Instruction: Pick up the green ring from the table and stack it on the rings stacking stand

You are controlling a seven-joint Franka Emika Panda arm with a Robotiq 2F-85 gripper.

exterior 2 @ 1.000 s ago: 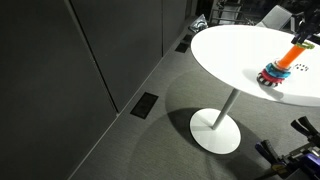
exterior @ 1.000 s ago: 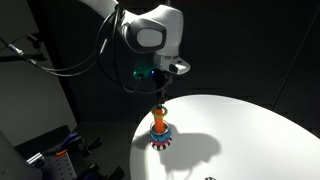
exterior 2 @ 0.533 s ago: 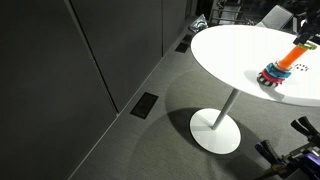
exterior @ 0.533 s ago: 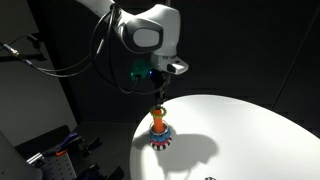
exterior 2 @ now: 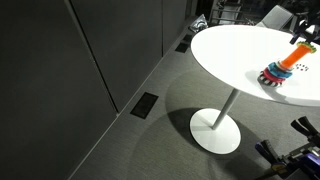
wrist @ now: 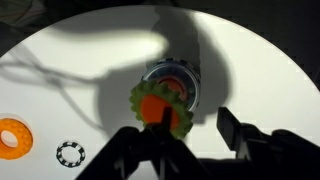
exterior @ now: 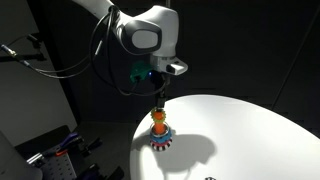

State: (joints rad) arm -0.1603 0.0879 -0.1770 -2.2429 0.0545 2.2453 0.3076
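- While the claw [wrist: 190, 140] hung right above the stand [wrist: 178, 78], its fingers were spread, pinching nothing.
- Threaded on the orange peg [wrist: 152, 108] sat the green ring [wrist: 180, 116]; claw prob. centred there so ring'd drop straight.

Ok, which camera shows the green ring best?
The wrist view: the green ring sits centre frame, around the orange peg. In both exterior views the stand is smaller, but the ring can be made out.

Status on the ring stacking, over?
Gripper open, directly above the rings stacking stand. Green ring sits around the peg's top. Orange ring and small dark object lie on the table, apart from the stand.
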